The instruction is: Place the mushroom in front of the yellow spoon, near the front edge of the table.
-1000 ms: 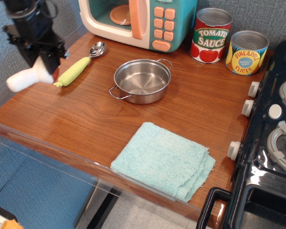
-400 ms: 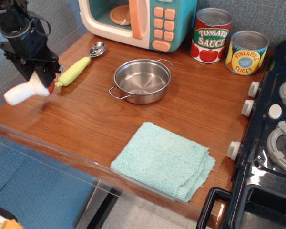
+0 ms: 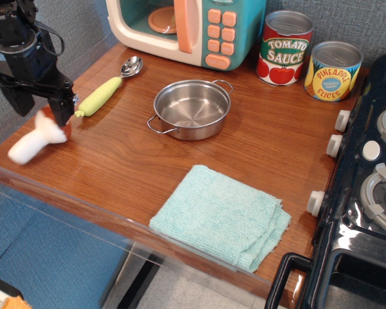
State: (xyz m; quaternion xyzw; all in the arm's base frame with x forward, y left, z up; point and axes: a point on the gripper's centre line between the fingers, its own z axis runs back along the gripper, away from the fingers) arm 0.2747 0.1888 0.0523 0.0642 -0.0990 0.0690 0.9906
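The mushroom [image 3: 33, 143] lies on its side on the table [image 3: 116, 164] near the front-left corner, white stem pointing front-left, reddish-brown cap toward the spoon. It is slightly blurred. The yellow spoon [image 3: 106, 92] lies just behind and to the right of it, handle tip close to the cap, silver bowl toward the microwave. My gripper [image 3: 41, 109] hovers just above the cap with its fingers spread apart, open and holding nothing. One fingertip [image 3: 65, 113] stands right beside the cap.
A steel pot [image 3: 192, 108] stands mid-table. A folded teal cloth [image 3: 222, 215] lies at the front edge. A toy microwave [image 3: 186, 29] and two cans [image 3: 284, 48] stand at the back. A black toy stove [image 3: 367, 193] is on the right.
The gripper moved down and left with the mushroom, then opened. The mushroom left the fingers and now lies on the table, lower than before.
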